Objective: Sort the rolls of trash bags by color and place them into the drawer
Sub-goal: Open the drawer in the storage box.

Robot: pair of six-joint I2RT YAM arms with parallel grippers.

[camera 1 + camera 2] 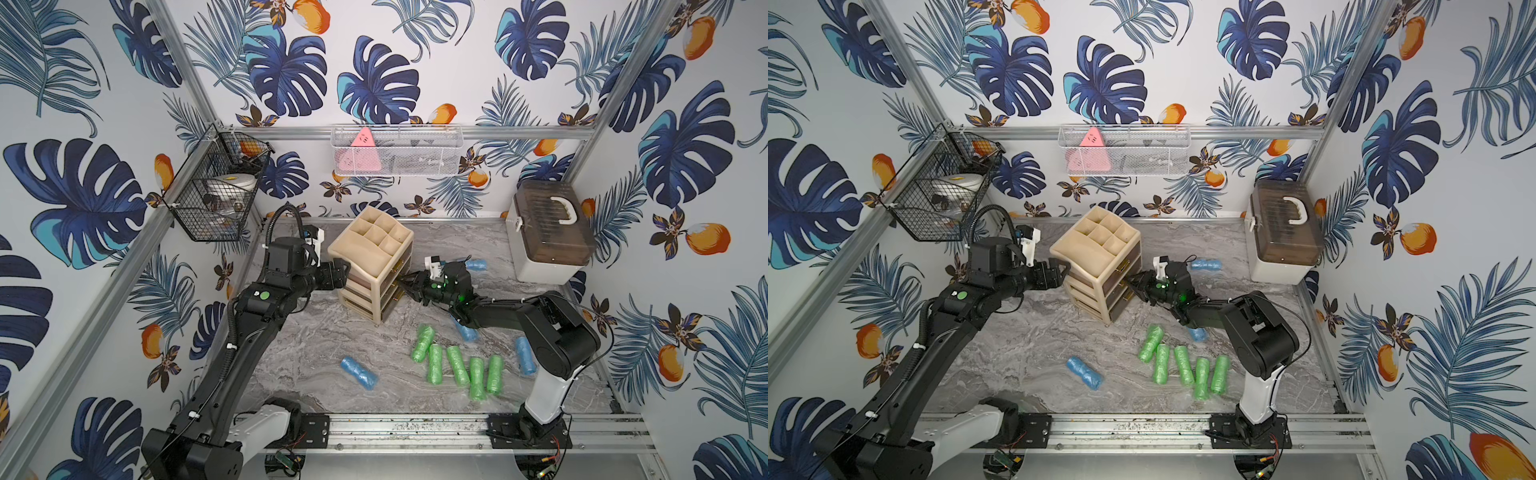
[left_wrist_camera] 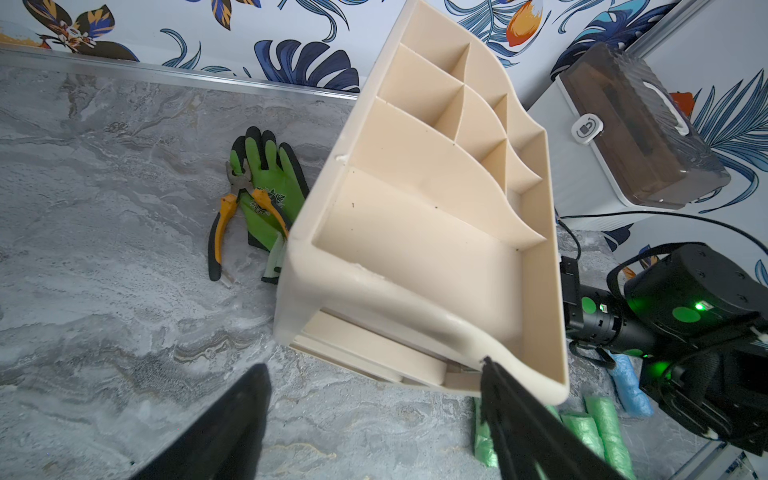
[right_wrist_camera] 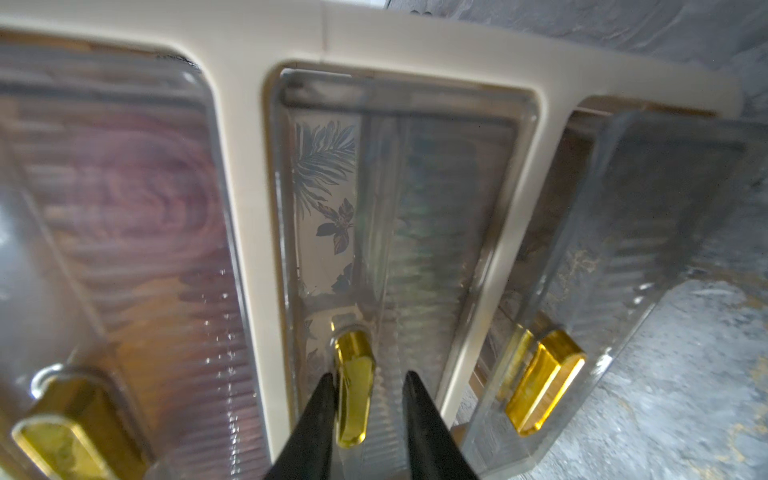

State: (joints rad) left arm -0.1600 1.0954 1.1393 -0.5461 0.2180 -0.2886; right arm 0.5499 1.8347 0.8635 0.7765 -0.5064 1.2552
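right gripper at the middle drawer handle; rolls out on the table

the beige three-drawer organiser (image 1: 374, 266) stands mid-table, its open top split into compartments.

left gripper (image 2: 374, 363): fingers spread wide. one fingertip (image 2: 488, 365) touches the top rim at the organiser's near corner; the other finger hangs over bare marble, well apart from it. it holds nothing.

right gripper (image 3: 369, 376): at the front of the middle drawer (image 3: 415, 208). the fingers are narrowly parted and straddle the gold handle (image 3: 353, 386). one finger is just beside the handle and a gap shows at the other, so this is no pinch.

the bottom drawer (image 3: 665, 249) stands slightly pulled out. a pinkish tint shows through the ribbed front of the top drawer (image 3: 124, 199); the contents cannot be made out.

five green rolls (image 1: 458, 365) lie close together, roughly side by side, on the table in front of the organiser, by the right arm.

a blue roll (image 1: 359, 372) lies alone toward the front, on the left of the green group. another blue roll (image 1: 476, 264) lies behind the right gripper, a third blue roll (image 1: 466, 332) is partly under the right forearm, and a fourth blue roll (image 1: 525, 355) lies beside the right arm's elbow.

a green work glove (image 2: 270, 195) with pliers (image 2: 230, 220) lying on it sits to the left of the organiser. a white storage box with a brown lid (image 1: 550, 230) stands at the back right.
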